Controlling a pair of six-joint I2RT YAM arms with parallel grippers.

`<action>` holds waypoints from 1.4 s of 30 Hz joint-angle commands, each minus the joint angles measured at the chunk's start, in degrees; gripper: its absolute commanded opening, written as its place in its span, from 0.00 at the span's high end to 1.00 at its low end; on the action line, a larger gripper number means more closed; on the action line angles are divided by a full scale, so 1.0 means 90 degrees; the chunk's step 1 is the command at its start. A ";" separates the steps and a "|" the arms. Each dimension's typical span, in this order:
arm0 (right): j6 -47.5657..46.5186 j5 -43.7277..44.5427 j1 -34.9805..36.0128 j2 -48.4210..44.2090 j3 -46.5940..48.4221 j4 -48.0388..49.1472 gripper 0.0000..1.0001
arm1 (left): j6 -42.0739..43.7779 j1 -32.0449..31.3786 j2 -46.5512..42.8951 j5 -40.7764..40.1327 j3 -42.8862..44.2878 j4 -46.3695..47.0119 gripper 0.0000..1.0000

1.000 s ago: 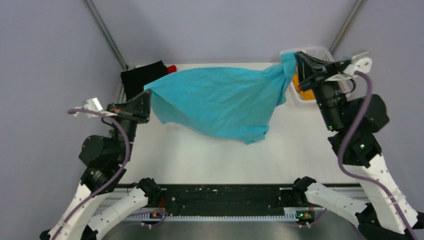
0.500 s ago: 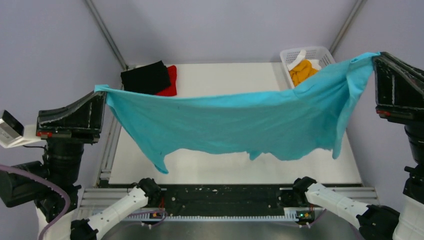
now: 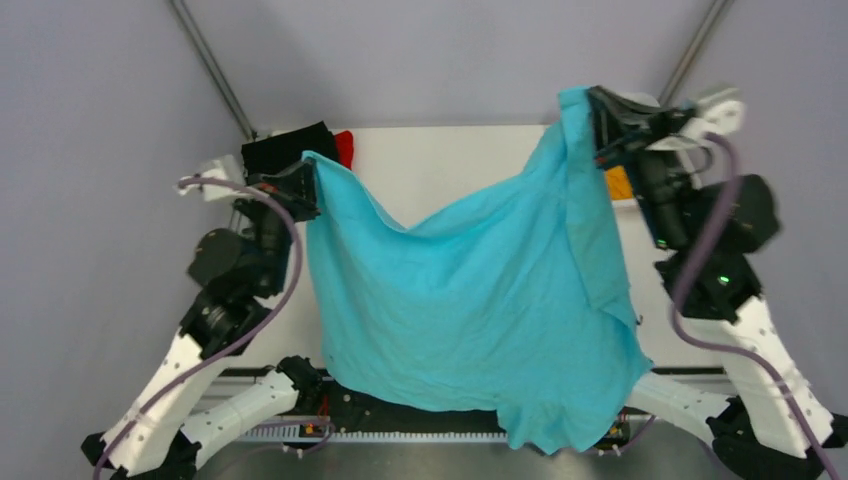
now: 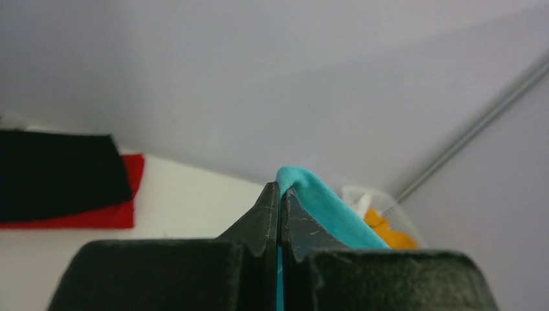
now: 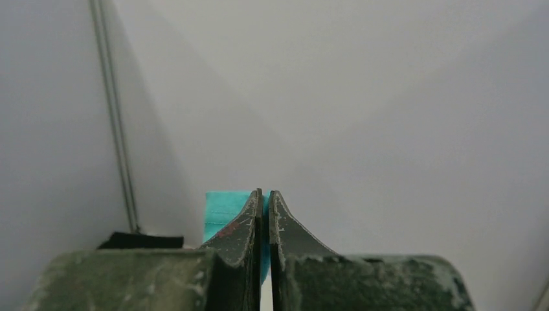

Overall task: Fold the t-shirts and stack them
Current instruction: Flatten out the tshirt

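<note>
Grey walls, white worktop [image 3: 455,165]. Turquoise t-shirt [image 3: 470,300] hangs above the worktop, left hand [image 3: 308,185] and right hand [image 3: 598,130] each clamped on a top corner. Risk: the hem drapes past the worktop's near edge and may snag on the base rail [image 3: 400,408].

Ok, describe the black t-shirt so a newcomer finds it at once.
Start at the white table and go to its far left corner. The black t-shirt lies folded there on a red t-shirt, the only dark cloth, behind the hanging turquoise t-shirt.
</note>
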 commanded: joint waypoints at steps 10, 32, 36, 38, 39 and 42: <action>0.0421 0.1144 -0.0955 0.1871 -0.3713 0.3297 1.00 | -0.2014 0.2431 0.3314 -0.0379 -0.1956 0.0709 1.00; 0.1320 0.0627 -0.2014 0.7743 0.0482 0.2241 0.35 | -0.2104 0.3555 0.8033 -0.0035 0.2356 -0.1346 0.03; 0.1523 0.0555 -0.2014 0.7224 0.0406 0.1538 0.01 | -0.1955 0.3547 0.7573 0.0734 0.2277 -0.1648 0.01; 0.1592 0.0232 -0.2020 0.6757 0.0071 0.1390 0.01 | -0.1911 0.3528 0.7248 0.1260 0.1974 -0.1523 0.01; 0.1658 -0.0007 -0.2012 0.6535 -0.0082 0.1231 0.01 | -0.1901 0.3513 0.7093 0.1531 0.1796 -0.1410 0.01; 0.2138 -0.0941 -0.2017 0.5966 -0.0554 0.0566 0.01 | -0.1961 0.3430 0.6721 0.2384 0.1145 -0.1043 0.01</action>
